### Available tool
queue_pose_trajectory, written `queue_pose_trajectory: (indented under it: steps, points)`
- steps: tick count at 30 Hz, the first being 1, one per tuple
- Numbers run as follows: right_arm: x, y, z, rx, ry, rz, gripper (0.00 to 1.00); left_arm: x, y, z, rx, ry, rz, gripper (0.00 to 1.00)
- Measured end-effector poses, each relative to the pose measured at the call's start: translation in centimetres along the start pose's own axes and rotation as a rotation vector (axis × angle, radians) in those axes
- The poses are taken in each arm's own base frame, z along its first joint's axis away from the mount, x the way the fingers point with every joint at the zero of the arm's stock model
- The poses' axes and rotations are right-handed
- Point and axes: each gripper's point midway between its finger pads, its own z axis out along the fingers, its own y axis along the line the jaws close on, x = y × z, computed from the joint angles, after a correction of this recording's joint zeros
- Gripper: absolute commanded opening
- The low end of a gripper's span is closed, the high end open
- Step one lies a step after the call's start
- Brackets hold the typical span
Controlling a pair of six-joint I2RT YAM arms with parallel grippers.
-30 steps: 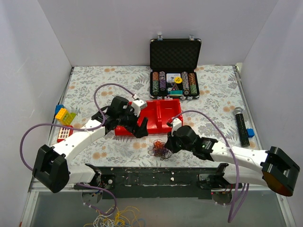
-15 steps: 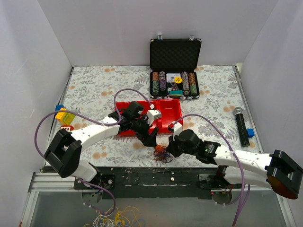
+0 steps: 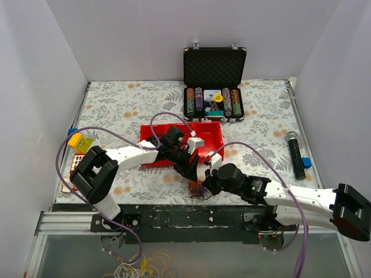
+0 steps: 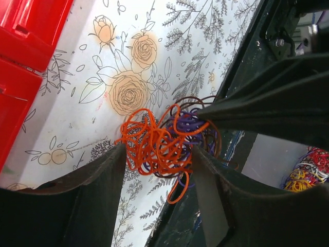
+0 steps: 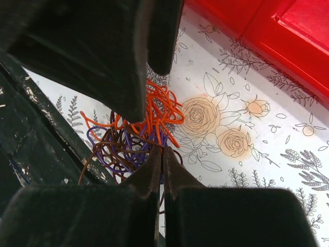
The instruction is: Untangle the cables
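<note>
The cables (image 3: 197, 189) are one small tangle of orange, purple and dark brown wires lying on the floral cloth at the table's front edge. They also show in the left wrist view (image 4: 163, 140) and the right wrist view (image 5: 134, 138). My left gripper (image 3: 191, 172) is open, and its two fingers straddle the orange side of the tangle (image 4: 157, 157). My right gripper (image 3: 206, 184) comes in from the right. Its fingers are pressed together, with their tips (image 5: 162, 153) pinching wires at the purple and brown side. The two grippers are very close over the tangle.
A red tray (image 3: 210, 134) lies just behind the tangle. An open case of poker chips (image 3: 214, 99) stands at the back. A black cylinder (image 3: 297, 154) lies at the right and yellow blocks (image 3: 78, 142) at the left. The black front rail (image 3: 191, 212) runs just in front of the tangle, with a loose wire bunch (image 3: 139, 269) below it.
My left arm has swung right and forward from the red tray down onto the tangle. My right gripper has shifted a little toward the front edge, still at the tangle.
</note>
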Motion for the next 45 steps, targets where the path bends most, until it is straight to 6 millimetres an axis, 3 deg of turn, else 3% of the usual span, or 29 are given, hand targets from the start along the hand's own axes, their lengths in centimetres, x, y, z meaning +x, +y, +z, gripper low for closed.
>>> queue_pose_trajectory:
  steps: [2, 9, 16, 21, 27, 30, 33, 38, 42, 45]
  points:
    - [-0.1, 0.2, -0.1, 0.002, -0.010, -0.011, 0.01, 0.3, 0.3, 0.5, 0.002, 0.014, -0.032, 0.47]
    - [-0.2, 0.4, -0.3, 0.012, -0.024, -0.027, 0.01, 0.2, -0.1, 0.7, 0.020, 0.014, -0.073, 0.00]
    - [0.0, 0.1, -0.3, 0.031, -0.028, -0.031, 0.01, -0.8, -0.6, -0.1, 0.011, 0.012, -0.042, 0.00]
    - [1.3, -0.7, -0.6, 0.056, -0.007, -0.035, 0.03, -2.2, -1.5, -2.8, -0.042, -0.024, 0.031, 0.00]
    - [2.6, -1.5, -0.9, 0.090, 0.032, -0.024, 0.49, -6.1, -4.5, -7.8, -0.091, -0.131, 0.186, 0.00]
    - [3.0, -2.3, -1.5, 0.127, 0.050, -0.022, 0.65, -7.3, -6.0, -10.1, -0.108, -0.177, 0.248, 0.00]
    - [1.3, -2.4, -2.5, 0.144, 0.005, -0.023, 0.69, -7.8, -6.9, -11.3, -0.111, -0.190, 0.268, 0.00]
    - [-5.1, -0.3, -4.3, 0.077, -0.183, -0.022, 0.82, -7.2, -7.0, -11.4, -0.108, -0.170, 0.244, 0.00]
    - [-8.6, 1.7, -4.7, -0.031, -0.343, -0.064, 0.83, -7.2, -7.5, -11.7, -0.100, -0.165, 0.224, 0.00]
    - [-9.5, 2.8, -4.2, -0.087, -0.420, -0.117, 0.79, -7.8, -8.1, -12.2, -0.089, -0.180, 0.227, 0.00]
